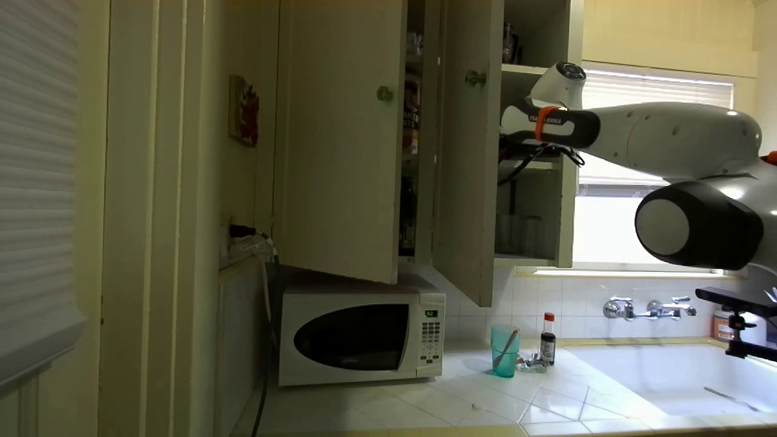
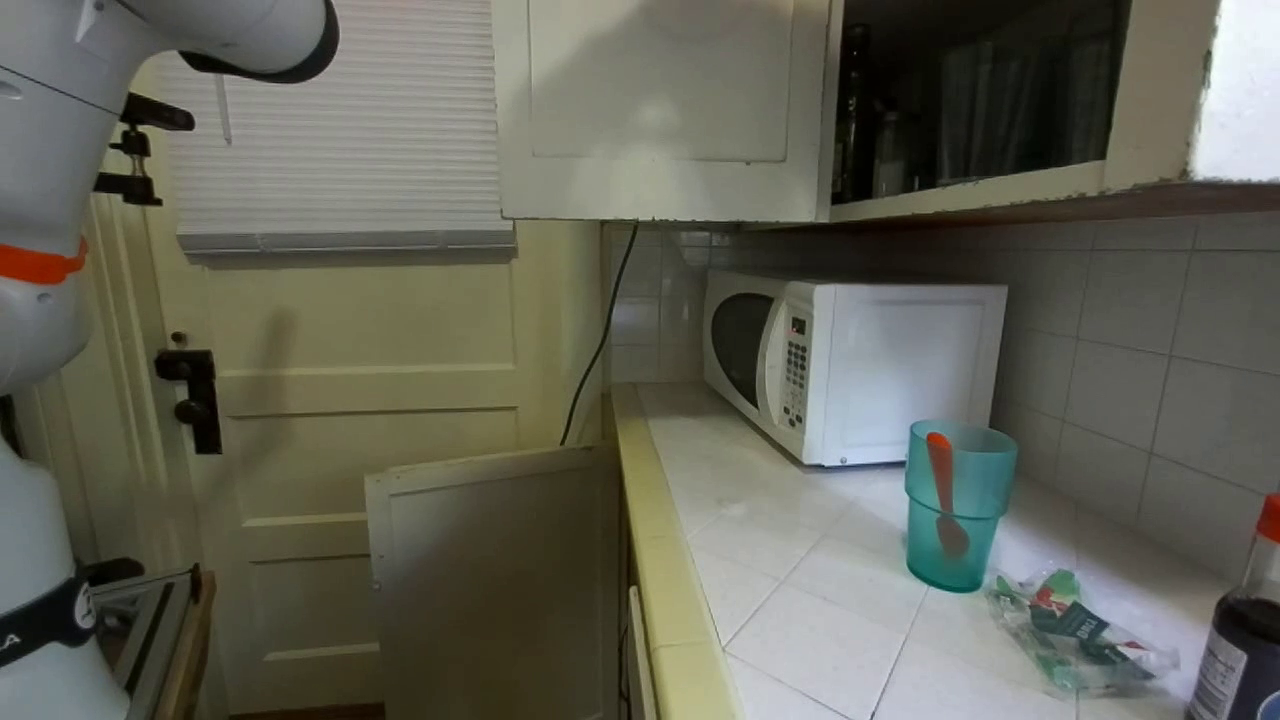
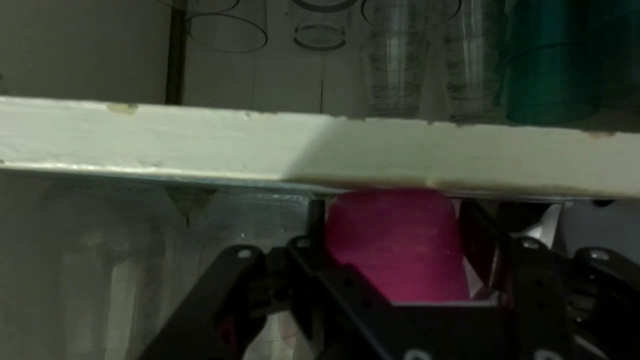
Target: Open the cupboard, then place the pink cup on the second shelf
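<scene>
The cream-yellow cupboard (image 1: pixel 464 200) stands with its doors swung open; it also shows in an exterior view (image 2: pixel 660 110). My arm reaches into its right-hand bay, and the door hides my gripper there. The wrist picture seems upside down. In it, my gripper (image 3: pixel 392 215) has a finger against each side of the pink cup (image 3: pixel 400 255), apparently closed on it. The cup looks upright, its base at the front edge of a pale shelf (image 3: pixel 150 142). Whether the base touches the shelf is unclear. Glasses stand in the compartment below that shelf.
Clear plastic containers (image 3: pixel 125 280) are beside the cup on the shelf, and a grey item (image 3: pixel 605 225) is on the other side. A white microwave (image 1: pixel 361 337), teal cup (image 1: pixel 505 352) and sauce bottle (image 1: pixel 547 346) stand on the counter. A sink (image 1: pixel 674 364) is beside them.
</scene>
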Action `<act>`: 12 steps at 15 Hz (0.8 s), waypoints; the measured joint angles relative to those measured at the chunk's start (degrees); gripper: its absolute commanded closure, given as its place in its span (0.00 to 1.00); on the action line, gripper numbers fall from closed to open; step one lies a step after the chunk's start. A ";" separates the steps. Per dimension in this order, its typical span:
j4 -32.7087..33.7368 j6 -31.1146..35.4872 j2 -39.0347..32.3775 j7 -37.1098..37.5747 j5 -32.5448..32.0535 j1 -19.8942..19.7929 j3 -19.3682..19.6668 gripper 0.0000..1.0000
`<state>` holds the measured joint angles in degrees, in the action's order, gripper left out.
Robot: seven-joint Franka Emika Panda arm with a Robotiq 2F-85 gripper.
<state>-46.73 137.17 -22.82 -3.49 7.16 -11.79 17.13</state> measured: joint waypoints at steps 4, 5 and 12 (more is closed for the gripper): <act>1.73 -0.06 -1.33 0.00 0.00 -0.06 -0.04 0.00; 1.94 -0.06 -1.45 0.00 0.00 -0.03 -0.05 0.00; 3.35 -1.77 -0.12 -0.35 -0.16 0.04 0.04 0.00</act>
<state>-43.39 135.40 -22.94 -3.84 6.99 -11.74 17.17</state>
